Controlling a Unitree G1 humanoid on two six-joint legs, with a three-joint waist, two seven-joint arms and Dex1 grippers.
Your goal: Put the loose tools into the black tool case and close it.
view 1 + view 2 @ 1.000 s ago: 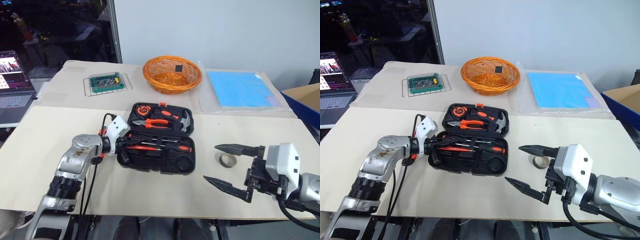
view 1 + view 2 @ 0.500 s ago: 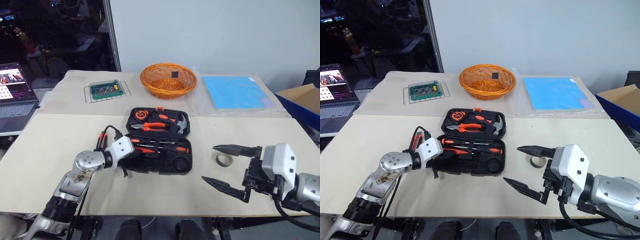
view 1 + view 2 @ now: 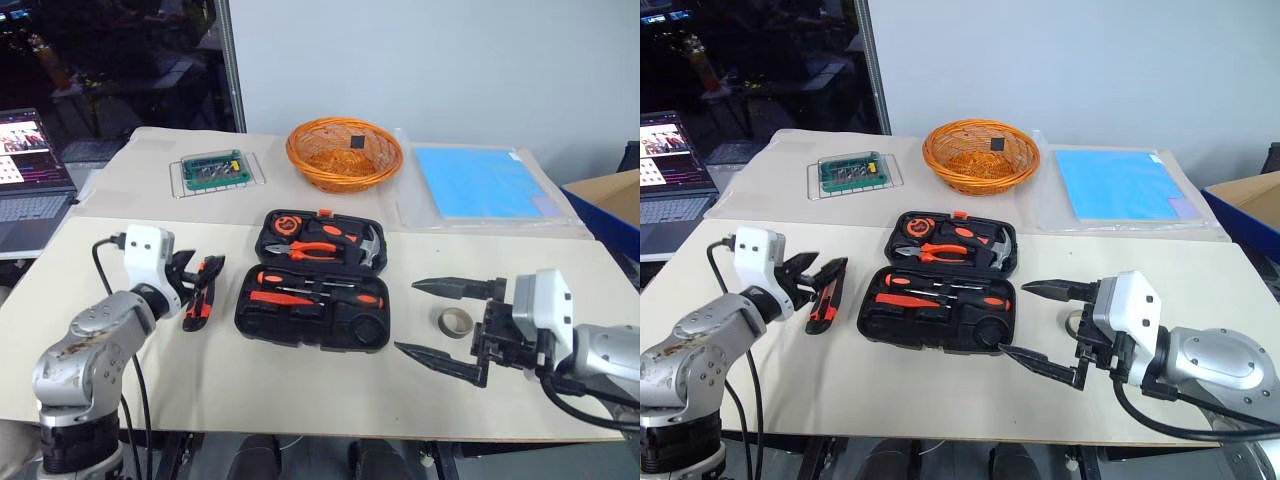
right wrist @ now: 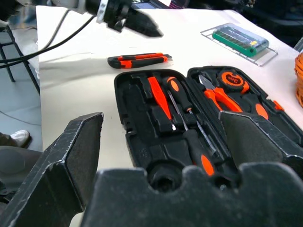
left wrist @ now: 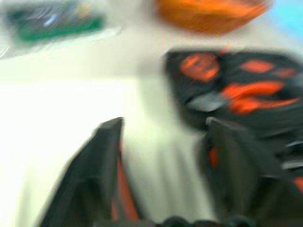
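The black tool case (image 3: pixel 312 325) lies open mid-table. Its lower half holds two orange-and-black screwdrivers (image 4: pixel 199 153) and a slim all-orange screwdriver (image 4: pixel 158 97). The orange-black utility knife (image 3: pixel 203 293) lies on the table just left of the case. My left gripper (image 3: pixel 188 280) hovers open beside the knife, further left, holding nothing. The grey tape roll (image 3: pixel 457 320) sits on the table right of the case. My right gripper (image 3: pixel 405 317) stands wide open and empty, with the roll behind its fingers.
Pliers (image 3: pixel 318 249), a hammer (image 3: pixel 368 243) and a tape measure sit in the case lid. An orange wicker basket (image 3: pixel 344 150), a green bit box (image 3: pixel 212 168) and a blue sheet (image 3: pixel 480 180) lie at the back. A laptop (image 3: pixel 25 170) is far left.
My left gripper has pulled out of the case to the left, turned and opened beside the utility knife. The right gripper has hardly moved. The camera view has shifted.
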